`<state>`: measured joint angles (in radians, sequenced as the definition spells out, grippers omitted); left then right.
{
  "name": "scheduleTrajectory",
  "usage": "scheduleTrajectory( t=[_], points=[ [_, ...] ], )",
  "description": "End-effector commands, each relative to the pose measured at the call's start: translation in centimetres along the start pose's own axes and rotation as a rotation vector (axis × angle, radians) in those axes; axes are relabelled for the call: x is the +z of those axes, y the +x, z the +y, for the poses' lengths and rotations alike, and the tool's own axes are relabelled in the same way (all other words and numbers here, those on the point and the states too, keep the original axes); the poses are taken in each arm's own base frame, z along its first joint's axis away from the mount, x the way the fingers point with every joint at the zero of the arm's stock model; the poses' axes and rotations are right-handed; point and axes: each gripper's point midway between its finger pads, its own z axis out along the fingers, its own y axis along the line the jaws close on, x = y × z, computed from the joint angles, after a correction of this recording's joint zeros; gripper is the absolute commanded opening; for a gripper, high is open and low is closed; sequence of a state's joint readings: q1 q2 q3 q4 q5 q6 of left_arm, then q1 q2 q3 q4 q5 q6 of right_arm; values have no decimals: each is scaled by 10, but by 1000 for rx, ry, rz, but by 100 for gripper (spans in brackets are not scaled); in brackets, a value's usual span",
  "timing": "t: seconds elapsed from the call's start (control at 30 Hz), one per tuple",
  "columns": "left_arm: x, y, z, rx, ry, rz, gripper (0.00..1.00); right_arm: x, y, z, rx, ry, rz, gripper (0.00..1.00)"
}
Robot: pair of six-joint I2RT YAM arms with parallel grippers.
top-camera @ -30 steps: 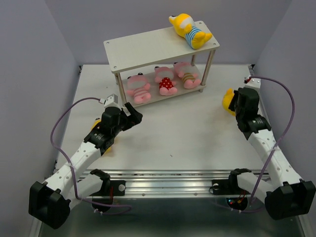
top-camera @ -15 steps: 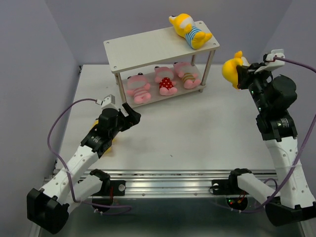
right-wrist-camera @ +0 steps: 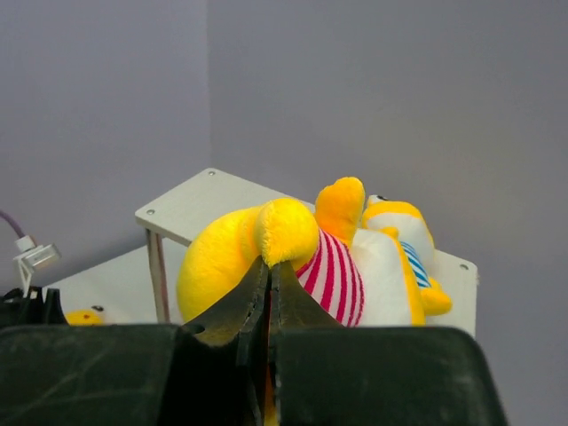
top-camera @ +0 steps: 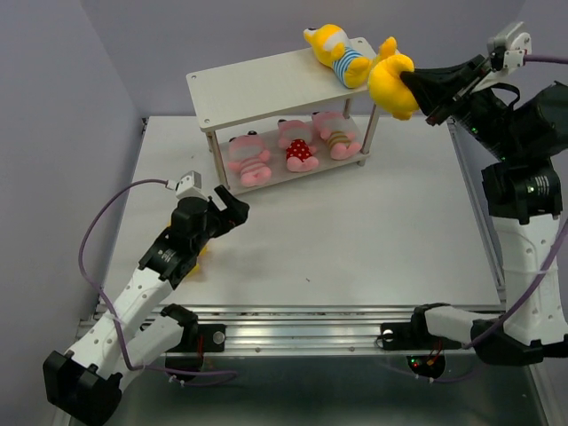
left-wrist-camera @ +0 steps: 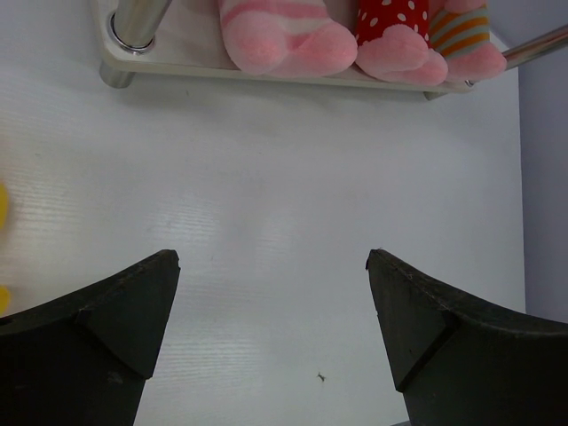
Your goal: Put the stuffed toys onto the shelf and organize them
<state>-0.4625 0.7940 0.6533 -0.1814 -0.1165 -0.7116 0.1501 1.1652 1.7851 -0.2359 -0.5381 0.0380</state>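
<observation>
Right pincer (top-camera: 410, 84) clenching red-striped yellow toy (top-camera: 389, 84) by limb, hovering upper right beside shelf (top-camera: 257, 84) top corner. Risks: carried toy knocking blue-striped toy (top-camera: 344, 55) off edge, or slipping from thin pinch. Left pincer (top-camera: 231, 206) resting released, lower left.

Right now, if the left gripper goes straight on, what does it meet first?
The open left gripper would likely meet the striped pink toy on the lower board of the shelf first; only table lies between. Tilt unclear.
</observation>
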Motion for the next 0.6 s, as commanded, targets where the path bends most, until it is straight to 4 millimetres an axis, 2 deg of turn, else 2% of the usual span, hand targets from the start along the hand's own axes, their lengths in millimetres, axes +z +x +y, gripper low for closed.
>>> scheduleTrajectory(
  t=[0.0, 0.1, 0.13, 0.17, 0.23, 0.27, 0.37, 0.4, 0.47, 0.5, 0.57],
  points=[
    [-10, -26, -15, -7, 35, -74, 99, 19, -13, 24, 11, -215, -24, 1],
    [-10, -26, -14, -9, 30, -78, 99, 34, -16, 28, 44, -297, -48, 1],
    [-10, -27, -14, -11, 29, -79, 99, 36, -22, 31, 30, -326, -76, 1],
    [-10, -26, -15, -12, 31, -77, 99, 43, -17, 29, 52, -341, -72, 1],
    [-10, -26, -15, -11, 31, -75, 99, 46, -26, 36, 60, -389, -95, 1],
    [-9, -26, -15, -13, 30, -76, 99, 54, -20, 34, 86, -393, -85, 1],
    [-8, -24, -15, -13, 32, -68, 99, 63, -32, 52, 85, -456, -113, 1],
    [-9, -25, -16, -15, 34, -68, 99, 74, -23, 59, 90, -484, -104, 1],
    [-9, -25, -15, -15, 31, -67, 99, 83, -26, 67, 87, -478, -104, 1],
    [-10, -25, -15, -15, 27, -70, 99, 98, -5, 74, 86, -492, -61, 1],
    [-12, -26, -14, -15, 26, -76, 99, 108, -6, 76, 69, -478, -68, 1]
  ],
)
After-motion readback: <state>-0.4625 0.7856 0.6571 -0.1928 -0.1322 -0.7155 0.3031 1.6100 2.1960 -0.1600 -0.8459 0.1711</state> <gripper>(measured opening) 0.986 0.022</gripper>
